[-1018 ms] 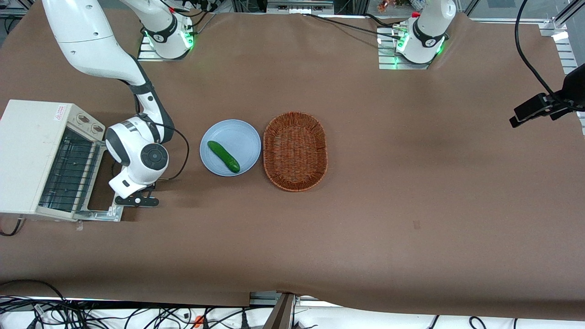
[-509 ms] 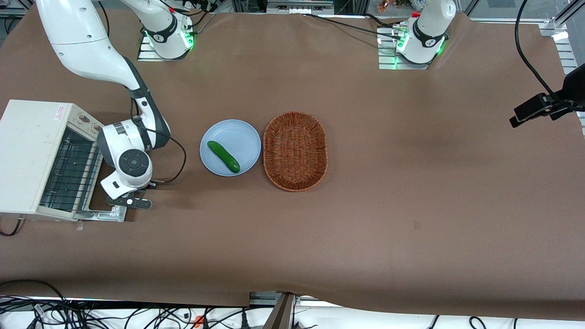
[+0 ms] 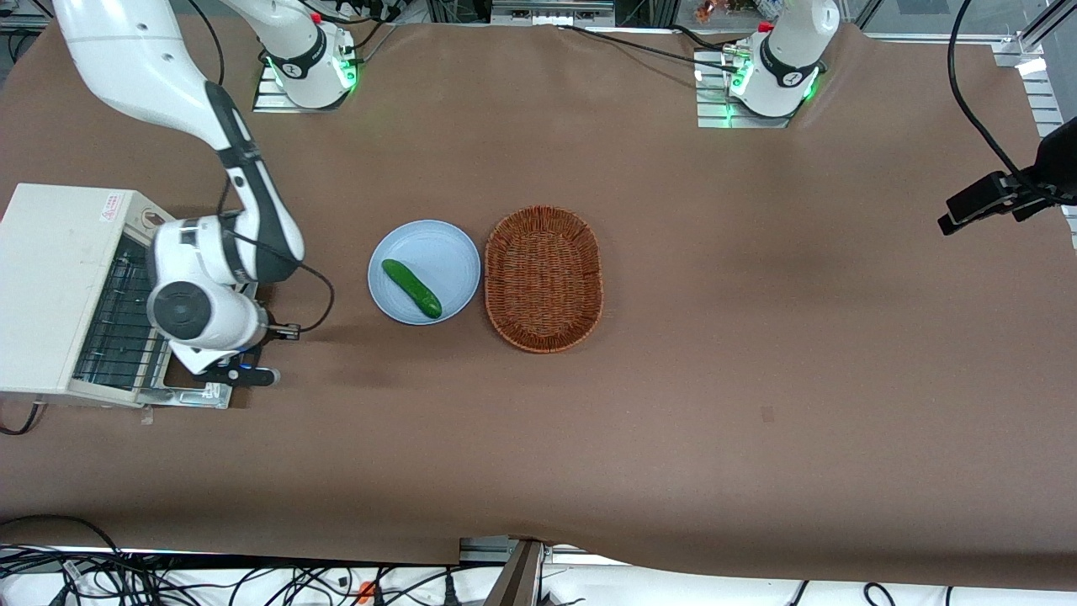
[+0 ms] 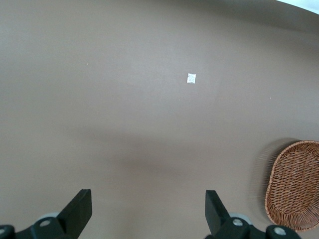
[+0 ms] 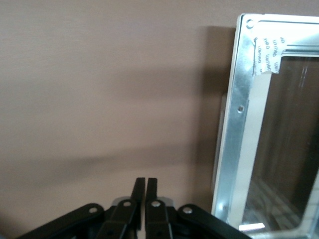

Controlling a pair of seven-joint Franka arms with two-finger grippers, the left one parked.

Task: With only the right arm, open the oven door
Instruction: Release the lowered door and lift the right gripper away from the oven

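Front view shows the oven door (image 3: pixel 189 389) lying flat open on the table at the frame's left edge, in front of the oven (image 3: pixel 50 286); the right arm (image 3: pixel 202 286) hangs over it, gripper (image 5: pixel 145 185) pinched shut on nothing, just beside the door's long outer rail

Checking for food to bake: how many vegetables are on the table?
1: a cucumber on the plate, beside the basket. The end effector, shut, is above the oven door.

surface: brown table cover (image 3: pixel 757 353) | near edge: tangled black cables (image 3: pixel 126 576) | light: even
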